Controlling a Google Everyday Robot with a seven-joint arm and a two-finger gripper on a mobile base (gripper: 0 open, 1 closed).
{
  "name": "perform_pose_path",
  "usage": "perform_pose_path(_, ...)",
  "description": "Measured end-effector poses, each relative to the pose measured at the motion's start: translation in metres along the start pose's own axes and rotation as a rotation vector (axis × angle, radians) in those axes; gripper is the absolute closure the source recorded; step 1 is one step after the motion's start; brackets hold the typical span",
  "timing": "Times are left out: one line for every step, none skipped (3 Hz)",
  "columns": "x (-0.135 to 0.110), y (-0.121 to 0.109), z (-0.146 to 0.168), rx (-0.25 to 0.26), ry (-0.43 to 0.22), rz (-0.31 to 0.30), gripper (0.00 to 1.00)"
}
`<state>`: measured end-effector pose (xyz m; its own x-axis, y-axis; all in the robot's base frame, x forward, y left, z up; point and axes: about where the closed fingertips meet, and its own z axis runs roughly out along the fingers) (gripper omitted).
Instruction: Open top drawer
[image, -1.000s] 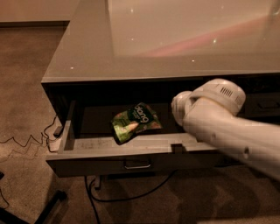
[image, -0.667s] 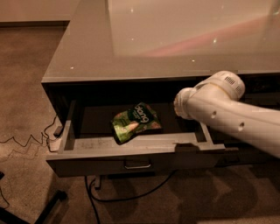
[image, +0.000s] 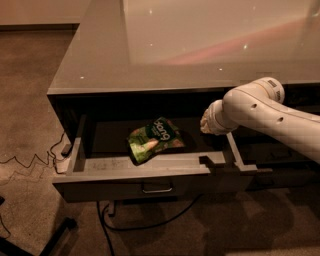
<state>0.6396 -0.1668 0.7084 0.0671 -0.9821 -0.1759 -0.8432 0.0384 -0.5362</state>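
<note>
Though countertop (image: 150, 55) and top drawer (image: 115, 186) haven't moved, drawer pulled well out, the arm (image: 270, 112) has moved down off its front edge and backed right. Gripper (image: 209, 125) over the drawer's right rear corner; open or closed, can't tell. Inside, green bag (image: 154, 140) unmoved. Task looks done.

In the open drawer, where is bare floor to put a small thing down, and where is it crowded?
The widest bare patch lies in the top drawer between its left wall and the green snack bag. A thin scuffed strip runs between the bag and the drawer front. The right is crowded: the gripper hangs between the bag and the right wall.
</note>
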Motion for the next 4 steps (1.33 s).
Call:
perform_pose_path(0.0, 0.0, 0.0, -0.001, 0.0, 0.0, 1.0)
perform_pose_path(-0.005, 0.025, 0.005, -0.047, -0.016, 0.016, 1.0)
perform_pose_path(-0.006, 0.059, 0.004, -0.102, -0.066, 0.045, 1.0)
perform_pose_path(-0.002, 0.094, -0.008, -0.142, -0.087, 0.069, 1.0)
